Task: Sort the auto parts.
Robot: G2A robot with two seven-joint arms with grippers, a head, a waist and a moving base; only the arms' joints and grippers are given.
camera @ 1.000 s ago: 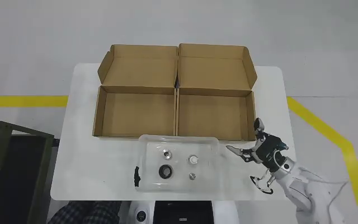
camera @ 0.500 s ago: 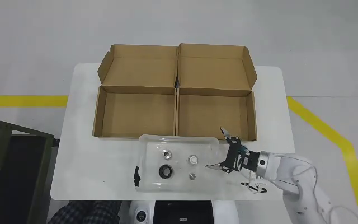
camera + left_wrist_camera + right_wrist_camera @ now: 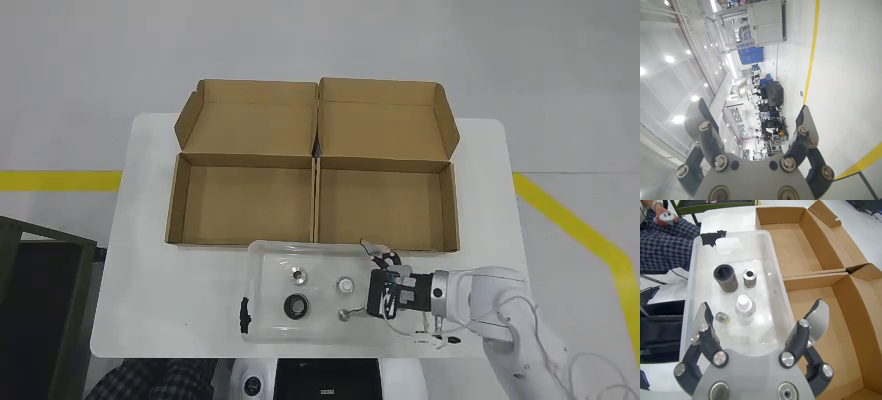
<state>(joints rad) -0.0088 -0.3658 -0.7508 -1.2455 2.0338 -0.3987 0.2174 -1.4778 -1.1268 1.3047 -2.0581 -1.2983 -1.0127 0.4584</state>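
right pincer point(image 3: 762, 306) wide open, empty | over clear bin point(image 3: 779, 275) | left pincer point(image 3: 752, 105) wide open, empty

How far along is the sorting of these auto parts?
Done: nothing yet; the left cardboard box and the right cardboard box hold no parts. In hand: nothing; the right pincer hangs open over one end of the clear bin, and the left pincer is open, facing the room. Left: all four parts in the bin, the dark bearing, steel bushing, white-capped piece and small knob.
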